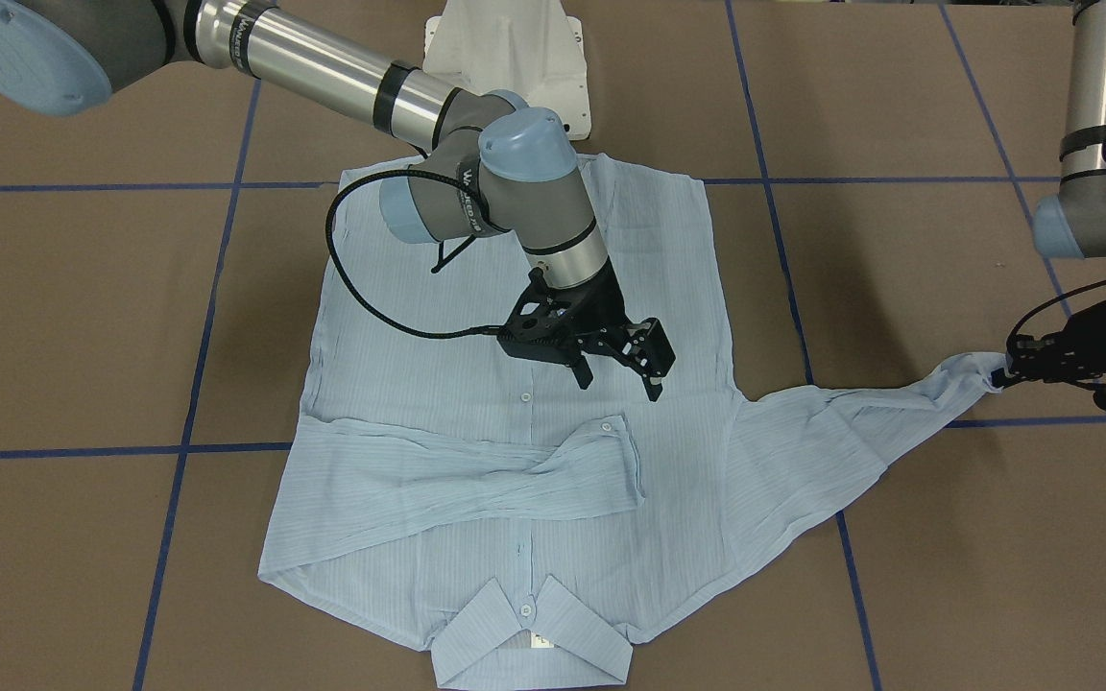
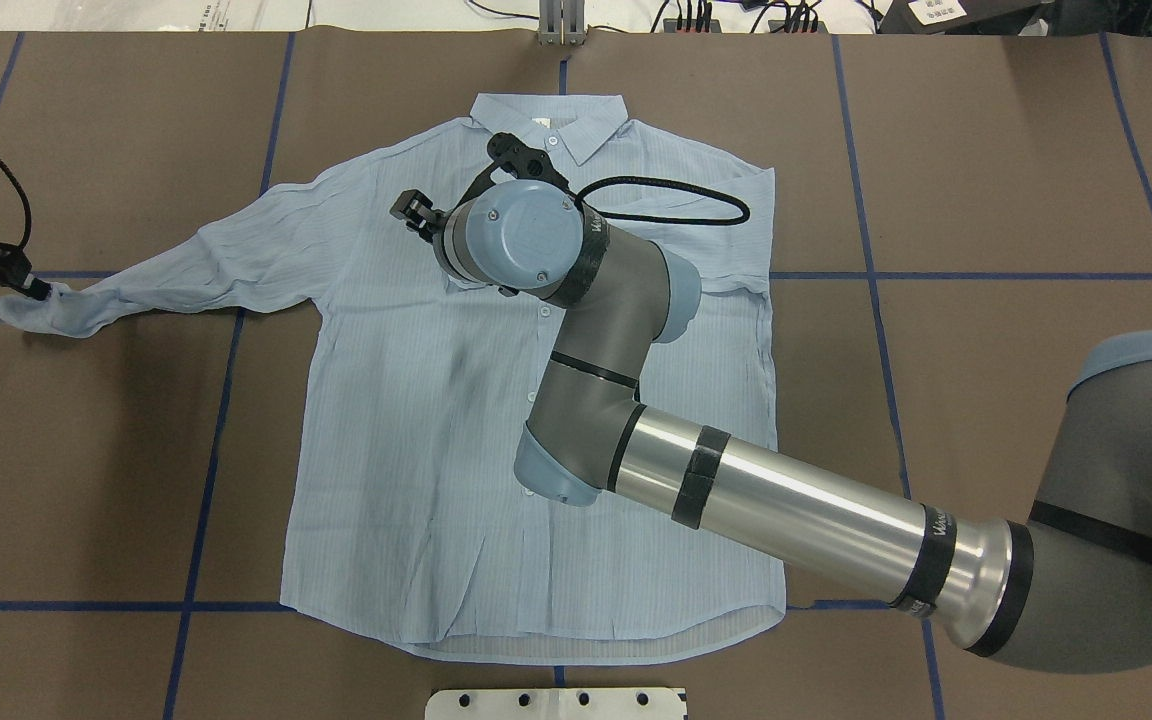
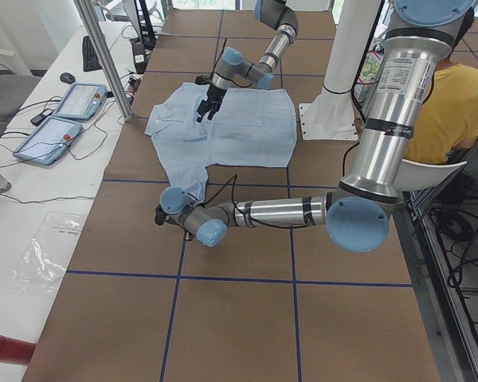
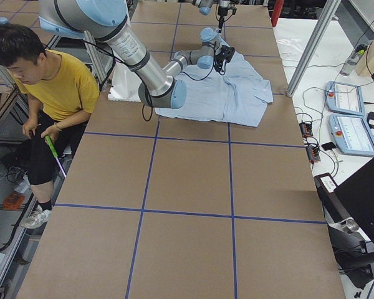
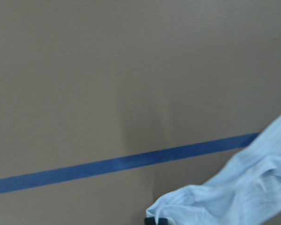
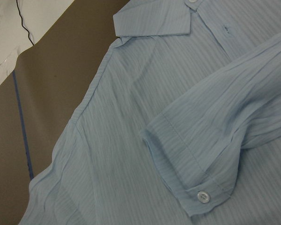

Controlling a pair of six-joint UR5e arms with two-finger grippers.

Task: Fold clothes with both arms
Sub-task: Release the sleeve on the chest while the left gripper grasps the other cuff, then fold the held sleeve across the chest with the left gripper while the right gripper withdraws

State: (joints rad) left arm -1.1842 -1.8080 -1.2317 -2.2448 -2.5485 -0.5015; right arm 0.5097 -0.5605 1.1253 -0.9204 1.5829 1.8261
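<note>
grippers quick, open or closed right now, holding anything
left gripper: closed on the outstretched sleeve of the shirt.
right gripper: open, holding nothing, over the shirt front.

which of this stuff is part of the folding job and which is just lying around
Job: shirt; left gripper shut on its sleeve; right gripper open above it.
Lying about: white pedestal base; two tablets; keyboard; plastic bag.
</note>
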